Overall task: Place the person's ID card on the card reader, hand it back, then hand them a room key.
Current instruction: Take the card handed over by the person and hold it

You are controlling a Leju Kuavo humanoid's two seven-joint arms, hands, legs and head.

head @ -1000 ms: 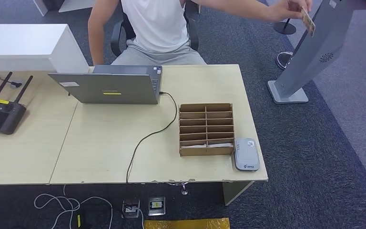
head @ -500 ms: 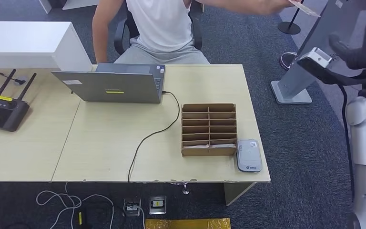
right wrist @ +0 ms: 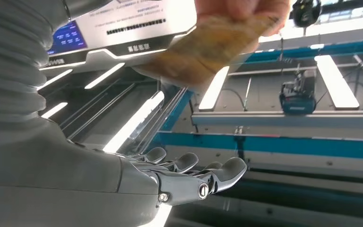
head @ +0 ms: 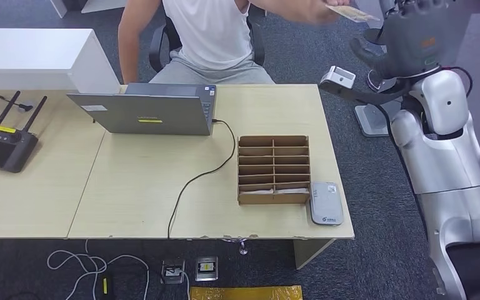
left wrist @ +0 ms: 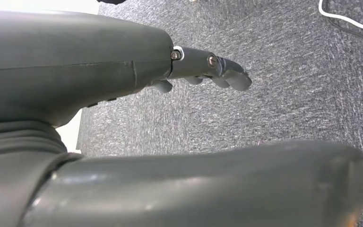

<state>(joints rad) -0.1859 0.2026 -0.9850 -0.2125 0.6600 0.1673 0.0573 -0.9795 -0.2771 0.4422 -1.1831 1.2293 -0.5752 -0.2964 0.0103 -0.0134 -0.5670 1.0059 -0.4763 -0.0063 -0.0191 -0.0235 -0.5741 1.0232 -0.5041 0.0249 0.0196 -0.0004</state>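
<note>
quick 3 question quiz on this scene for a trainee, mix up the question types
1. True or false: the right robot hand already holds the ID card.
2. The card reader lies: A) on the laptop B) beside the cardboard organizer C) on the floor
3. Fill in: the card is held by the ___ hand.

Key:
1. False; the robot hand is raised and open, the card apart from it.
2. B
3. person's

The desk carries a laptop, its cable, a cardboard organizer, a card reader just beside it, and a router.
</note>
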